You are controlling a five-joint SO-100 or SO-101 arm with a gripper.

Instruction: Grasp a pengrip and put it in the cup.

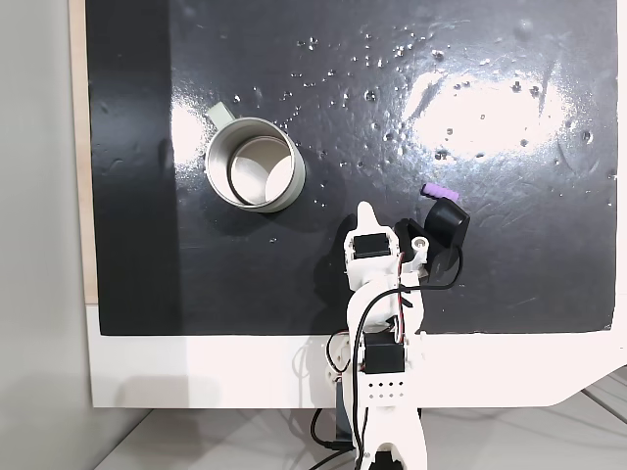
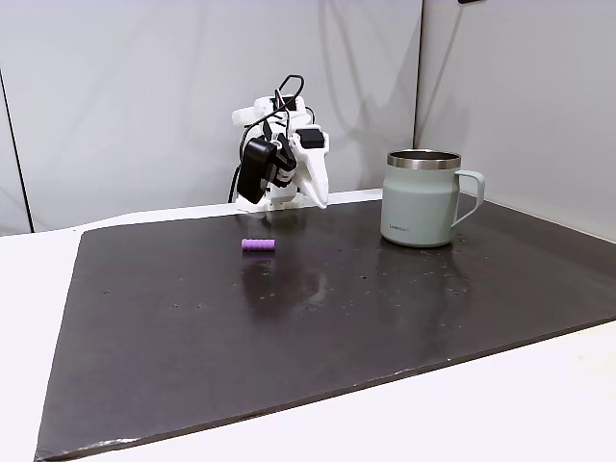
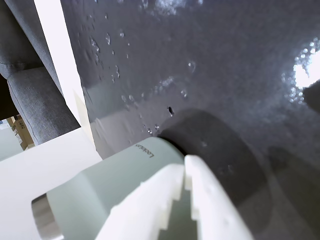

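Observation:
The small purple pengrip (image 1: 435,190) lies on its side on the black mat, right of the arm in a fixed view and left of it in the other fixed view (image 2: 258,244). The silvery-grey cup (image 1: 253,164) stands upright on the mat with nothing visible inside; it also appears side-on (image 2: 420,197) and in the wrist view (image 3: 125,170). My white gripper (image 1: 365,210) is folded back near the arm's base, between cup and pengrip and apart from both. In the wrist view its jaws (image 3: 187,167) are pressed together with nothing between them. It hangs above the mat.
The black mat (image 1: 490,274) lies on a white table (image 1: 196,372). A black camera housing (image 1: 447,225) sits on the wrist beside the gripper, close to the pengrip. A grey chair (image 3: 30,95) stands past the table edge in the wrist view.

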